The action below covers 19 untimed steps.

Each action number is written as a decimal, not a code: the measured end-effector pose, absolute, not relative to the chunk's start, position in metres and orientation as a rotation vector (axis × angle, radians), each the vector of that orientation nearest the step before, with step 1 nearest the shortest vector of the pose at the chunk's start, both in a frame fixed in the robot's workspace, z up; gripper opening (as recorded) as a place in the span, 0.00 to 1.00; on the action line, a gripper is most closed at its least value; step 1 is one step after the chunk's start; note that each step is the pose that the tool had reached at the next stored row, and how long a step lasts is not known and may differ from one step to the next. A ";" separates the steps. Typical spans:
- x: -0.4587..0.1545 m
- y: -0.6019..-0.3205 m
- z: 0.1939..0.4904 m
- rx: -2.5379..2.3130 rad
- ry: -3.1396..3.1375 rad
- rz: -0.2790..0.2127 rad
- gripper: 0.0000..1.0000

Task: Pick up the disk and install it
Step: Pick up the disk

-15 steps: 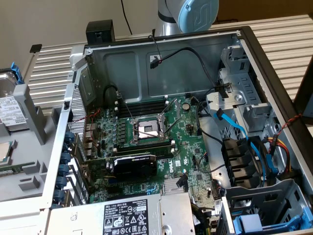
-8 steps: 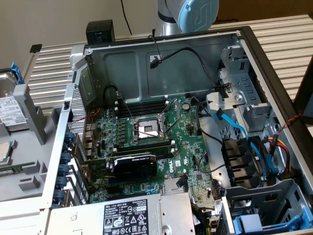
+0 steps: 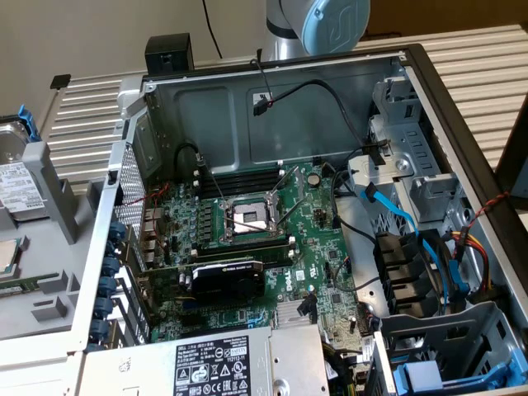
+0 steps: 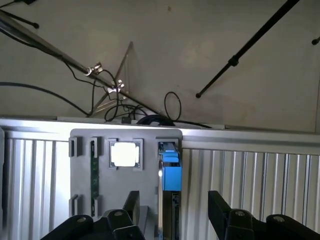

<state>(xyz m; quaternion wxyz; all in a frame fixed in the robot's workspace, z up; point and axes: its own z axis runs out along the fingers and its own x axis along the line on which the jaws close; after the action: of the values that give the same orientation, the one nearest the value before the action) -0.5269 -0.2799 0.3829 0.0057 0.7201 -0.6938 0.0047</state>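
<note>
Gripper spread wide over the disk, which stands on edge in the grey rack, at the exterior view's left of the PC case. Risk: an off-centre close grabs only the blue carrier, so the disk could tilt and jam.

Table: pale metal, ribbed in long parallel slats. Wrist view shows plain rail running along one edge.

Open computer case lies on its side on slats, side panel off, taking up most of surface in exterior view.

Grey plastic fixture sits on table just beside case, on exterior view's left; upper face slotted.

Slats bare behind fixture and past case on exterior view's right.

Small black box behind case's far corner; footing hidden.
</note>
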 end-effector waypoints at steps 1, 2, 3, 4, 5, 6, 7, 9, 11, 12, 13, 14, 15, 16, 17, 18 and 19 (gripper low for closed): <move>-0.528 -0.282 0.382 2.258 -2.176 0.012 0.65; -0.528 -0.284 0.382 2.263 -2.181 0.008 0.65; -0.528 -0.286 0.381 2.268 -2.185 0.002 0.65; -0.528 -0.288 0.380 2.272 -2.189 -0.003 0.65; -0.528 -0.289 0.379 2.275 -2.192 -0.008 0.65; -0.528 -0.290 0.378 2.278 -2.195 -0.014 0.65; -0.528 -0.291 0.377 2.281 -2.198 -0.019 0.65; -0.528 -0.291 0.373 2.284 -2.201 -0.025 0.65; -0.526 -0.291 0.370 2.284 -2.201 -0.025 0.65; -0.525 -0.291 0.368 2.284 -2.201 -0.025 0.65; -0.524 -0.291 0.366 2.284 -2.201 -0.025 0.65; -0.524 -0.291 0.364 2.284 -2.201 -0.025 0.65; -0.523 -0.290 0.363 2.284 -2.201 -0.025 0.65; -0.522 -0.290 0.361 2.283 -2.200 -0.026 0.65; -0.521 -0.289 0.359 2.282 -2.199 -0.029 0.65; -0.520 -0.288 0.358 2.281 -2.198 -0.032 0.65; -0.519 -0.286 0.357 2.279 -2.197 -0.034 0.65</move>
<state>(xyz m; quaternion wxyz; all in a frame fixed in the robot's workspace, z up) -0.5192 -0.2864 0.3568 -0.0120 0.7200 -0.6938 -0.0106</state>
